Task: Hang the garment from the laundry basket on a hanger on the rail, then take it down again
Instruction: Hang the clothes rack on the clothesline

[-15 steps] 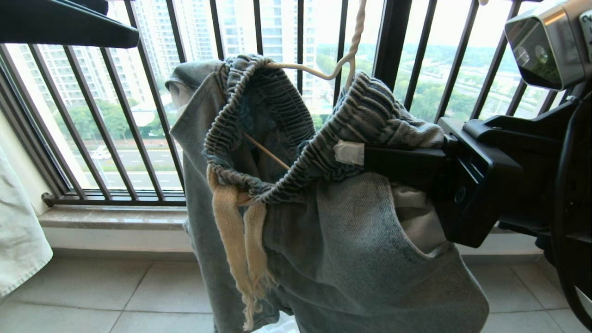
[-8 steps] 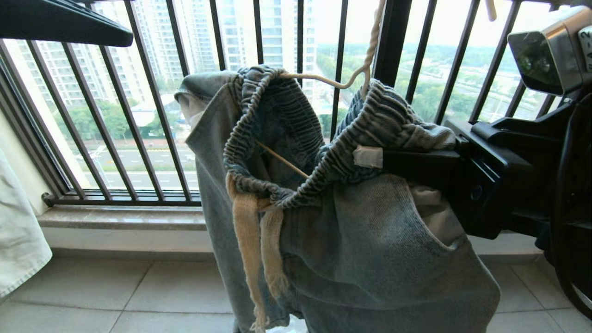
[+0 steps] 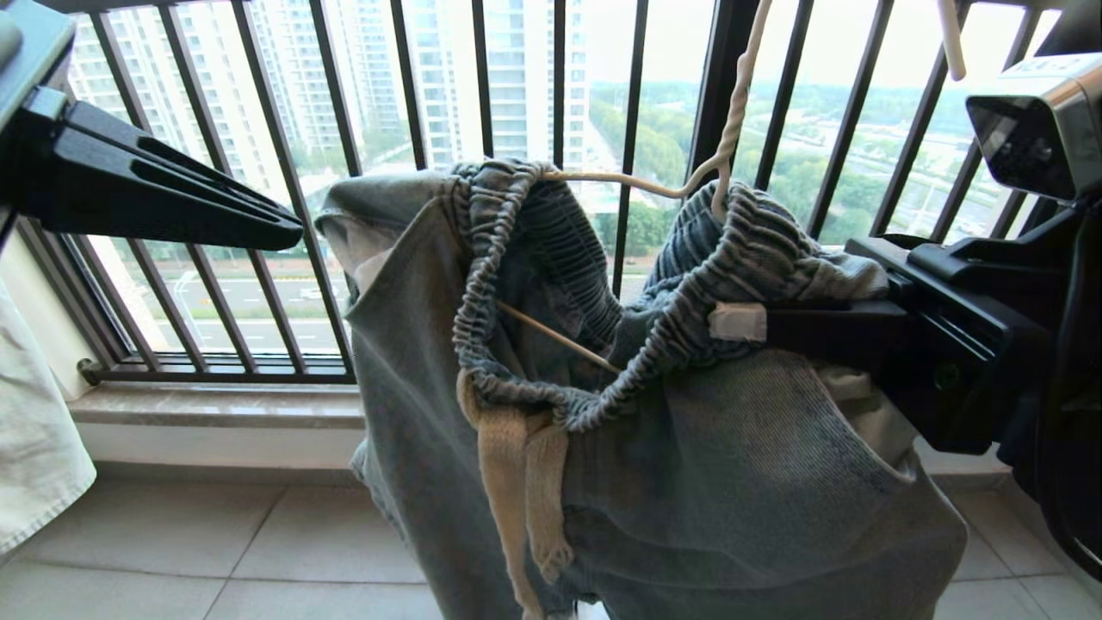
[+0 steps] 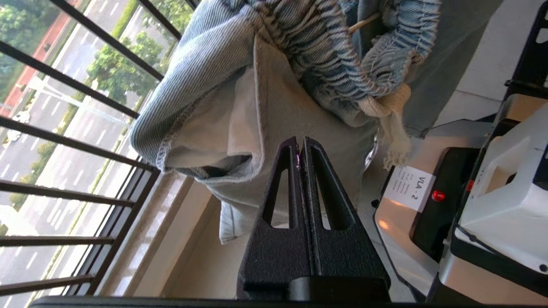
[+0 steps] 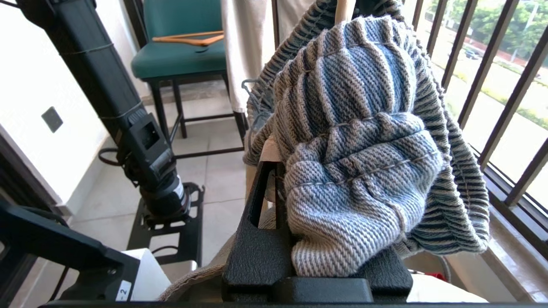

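The garment [image 3: 689, 482], blue-grey denim shorts, hangs in front of the window with its ribbed waistband [image 5: 355, 141] draped over the hanger [image 3: 732, 129]. The hanger's cream wire neck runs up out of the picture. My right gripper [image 3: 736, 321] reaches in from the right and is shut on the waistband's right side. My left gripper [image 3: 293, 231] points in from the upper left, shut and holding nothing, a short gap away from the shorts' left hip. In the left wrist view its fingertips [image 4: 299, 143] lie pressed together below a white pocket lining [image 4: 214, 128]. The rail and the laundry basket are out of view.
The black barred window railing [image 3: 405, 86] stands just behind the shorts, above a stone sill [image 3: 215, 405]. A pale cloth [image 3: 34, 448] hangs at the far left. Off to my left are a teal chair [image 5: 184, 55] with a wooden hanger [image 5: 188, 39] on it and a black stand [image 5: 141, 128].
The left gripper has come down and into view at the upper left, pointing at the shorts. The right gripper has drawn the waistband, shorts and hanger neck to the right.
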### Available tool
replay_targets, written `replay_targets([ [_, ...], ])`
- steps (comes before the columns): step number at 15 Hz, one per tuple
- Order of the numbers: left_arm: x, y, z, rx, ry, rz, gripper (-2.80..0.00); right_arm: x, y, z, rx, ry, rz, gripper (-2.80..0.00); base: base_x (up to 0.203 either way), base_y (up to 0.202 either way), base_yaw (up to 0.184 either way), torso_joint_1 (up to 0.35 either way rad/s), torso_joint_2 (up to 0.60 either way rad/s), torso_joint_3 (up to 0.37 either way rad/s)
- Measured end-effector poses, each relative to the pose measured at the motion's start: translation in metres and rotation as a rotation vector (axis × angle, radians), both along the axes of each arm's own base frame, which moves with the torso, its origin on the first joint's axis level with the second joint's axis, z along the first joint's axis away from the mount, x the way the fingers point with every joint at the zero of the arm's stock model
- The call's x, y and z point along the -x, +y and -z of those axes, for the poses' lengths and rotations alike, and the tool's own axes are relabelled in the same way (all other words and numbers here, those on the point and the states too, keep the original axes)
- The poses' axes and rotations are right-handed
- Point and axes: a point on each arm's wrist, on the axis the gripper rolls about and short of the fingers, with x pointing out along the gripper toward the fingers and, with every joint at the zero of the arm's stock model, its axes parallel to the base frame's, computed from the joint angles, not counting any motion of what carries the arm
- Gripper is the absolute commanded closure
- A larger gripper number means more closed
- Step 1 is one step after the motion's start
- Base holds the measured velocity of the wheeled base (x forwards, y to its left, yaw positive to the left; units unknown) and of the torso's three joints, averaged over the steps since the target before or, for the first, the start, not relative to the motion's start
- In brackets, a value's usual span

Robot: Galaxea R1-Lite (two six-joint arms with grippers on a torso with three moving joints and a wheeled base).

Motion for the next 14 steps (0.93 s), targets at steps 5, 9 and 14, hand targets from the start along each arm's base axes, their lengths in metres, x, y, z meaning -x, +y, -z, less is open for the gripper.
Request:
replay_targets([
  [5, -0.001, -0.002, 0.001, -0.025, -0.021, 0.052, -2.8, 0.002, 0.0, 0.005, 0.025, 0.033, -0.066, 0.0, 0.0, 0.0, 0.0, 0.0, 0.0, 0.0],
  [9, 0.0, -0.002, 0.005, -0.098, -0.06, 0.103, -2.8, 0.006, 0.001, 0.006, 0.031, 0.04, -0.1, 0.0, 0.0, 0.0, 0.0, 0.0, 0.0, 0.0],
  [14, -0.005, -0.011, 0.006, -0.098, -0.075, 0.158, -2.8, 0.014, 0.004, 0.006, 0.032, 0.037, -0.135, 0.0, 0.0, 0.0, 0.0, 0.0, 0.0, 0.0],
])
